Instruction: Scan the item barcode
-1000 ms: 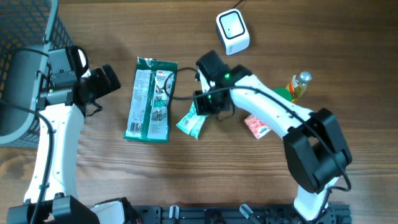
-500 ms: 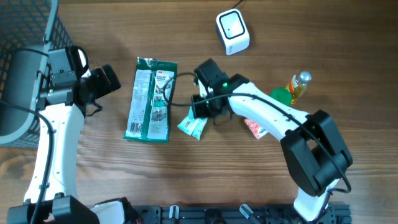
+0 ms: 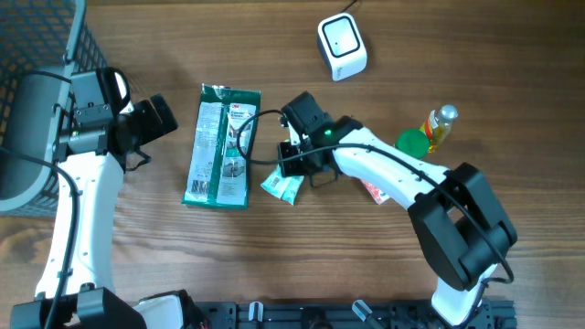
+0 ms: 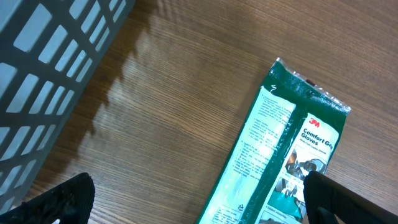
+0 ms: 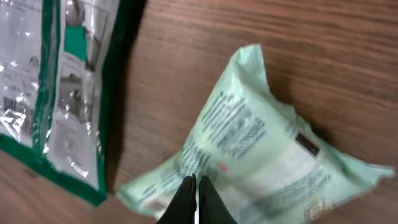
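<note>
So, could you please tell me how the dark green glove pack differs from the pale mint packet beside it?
The glove pack is dark green, long and flat; the mint packet is pale, much smaller and crumpled. The shut right gripper sits at the mint packet's edge; no gripper is on the glove pack. Both are printed wrappers, the glove pack lying on the table and the mint packet held in the right gripper.

Setting: robot lab bench laid out like a shop checkout.
Surface: brown wood-grain table carrying two white-and-black robot arms.
Scanner: white cube-shaped barcode reader on a cable, beyond the right gripper.
Stock: green printed retail glove pack just left of that gripper. Pale green printed pouch at its tips. Small red sachet and green-capped bottle to its right.
Container: dark grid-walled basket, far to its left.
</note>
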{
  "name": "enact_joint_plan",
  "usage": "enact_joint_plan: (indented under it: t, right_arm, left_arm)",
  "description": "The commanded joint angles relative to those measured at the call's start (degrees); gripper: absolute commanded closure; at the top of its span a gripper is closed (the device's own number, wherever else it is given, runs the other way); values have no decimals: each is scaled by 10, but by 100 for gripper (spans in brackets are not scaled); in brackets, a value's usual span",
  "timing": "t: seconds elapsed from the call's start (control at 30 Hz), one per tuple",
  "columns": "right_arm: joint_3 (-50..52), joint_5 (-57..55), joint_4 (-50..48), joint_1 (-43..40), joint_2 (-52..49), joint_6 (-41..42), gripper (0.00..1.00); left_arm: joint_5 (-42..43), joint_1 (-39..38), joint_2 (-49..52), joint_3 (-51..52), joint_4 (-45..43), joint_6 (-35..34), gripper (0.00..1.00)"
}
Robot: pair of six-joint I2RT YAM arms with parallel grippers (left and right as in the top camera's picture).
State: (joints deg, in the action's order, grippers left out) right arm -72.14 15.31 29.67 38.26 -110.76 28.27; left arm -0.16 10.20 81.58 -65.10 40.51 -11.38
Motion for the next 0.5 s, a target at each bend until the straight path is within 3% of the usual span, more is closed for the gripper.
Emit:
enact_joint_plan:
  t: [0.0,0.13,0.47]
  right_arm:
    - [40,-16,-54,1,3,3,95]
    - [94,-22,-163,1,3,3,95]
    - [52,29,-209,-18,72,3,93]
  left_arm:
    - [-2,2,-1,-3,-2,7,0]
    - [-2,2,-1,-3,-2,7,0]
    - [-2,2,-1,-3,-2,7,0]
